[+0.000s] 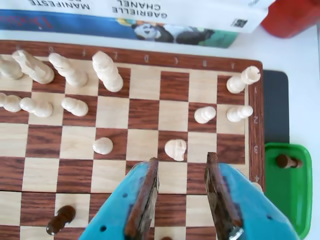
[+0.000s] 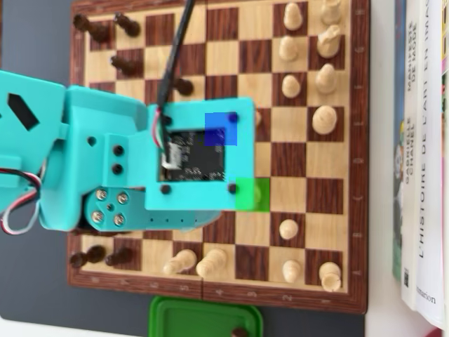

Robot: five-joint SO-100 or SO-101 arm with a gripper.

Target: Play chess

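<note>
Your claw (image 1: pixel 182 172) hangs spread wide over the chessboard (image 1: pixel 145 112) with nothing between its fingers, and in the wrist view the tips frame a light square just short of a pale knight (image 1: pixel 175 149). That knight looks like the likeliest piece to take, though the task does not say which. It stands alone on a dark square, with a round-headed pale pawn (image 1: pixel 103 145) a couple of squares to its left and two more pale pawns (image 1: pixel 204 114) farther up toward the board's right edge.

Expect it to be light, rigid turned wood with a smooth finish, so it may slip or tip if pinched high. Take it low on the body, squarely across the sides.

Beyond the board's right edge, a green tray (image 1: pixel 289 197) holds one dark piece (image 1: pixel 288 161). Books (image 2: pixel 421 154) lie on the worktop past the far edge, in the overhead view.
</note>
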